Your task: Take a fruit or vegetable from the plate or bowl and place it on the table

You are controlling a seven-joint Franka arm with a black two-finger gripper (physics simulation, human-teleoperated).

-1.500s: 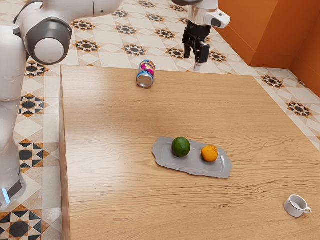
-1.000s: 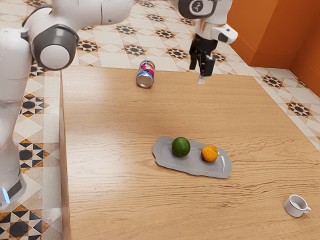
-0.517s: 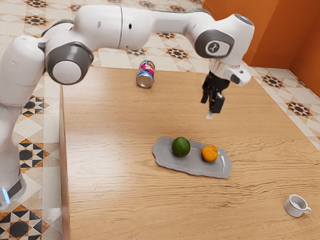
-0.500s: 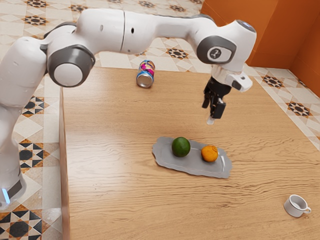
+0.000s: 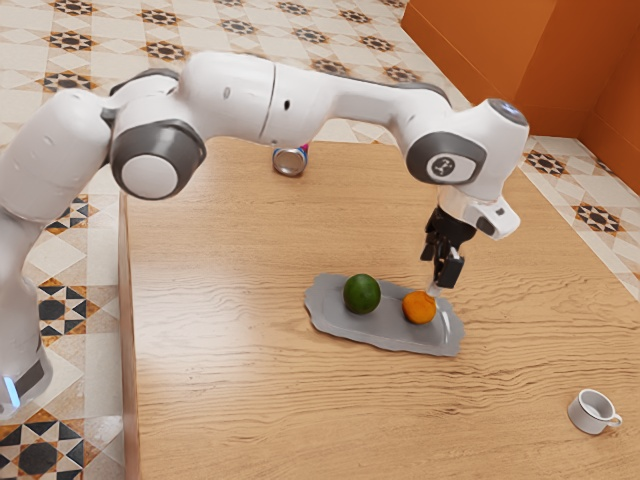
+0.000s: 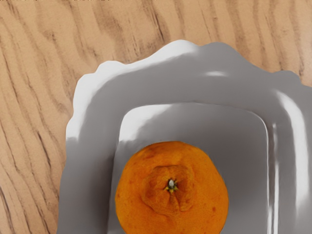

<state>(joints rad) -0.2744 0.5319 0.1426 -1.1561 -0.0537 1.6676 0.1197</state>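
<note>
Orange (image 5: 419, 309) sits toward 1 end of the grey plate (image 5: 379, 329), my gripper (image 5: 436, 289) above that end, parted or closed I cannot tell. Likely light, firm but apt to roll, it should suit 1 gentle squeeze on 2 opposite sides.

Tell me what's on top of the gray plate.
On the gray plate sit a round green fruit and an orange, with a gap between them. The patches of plate directly under both are covered, so I can't see those.
</note>
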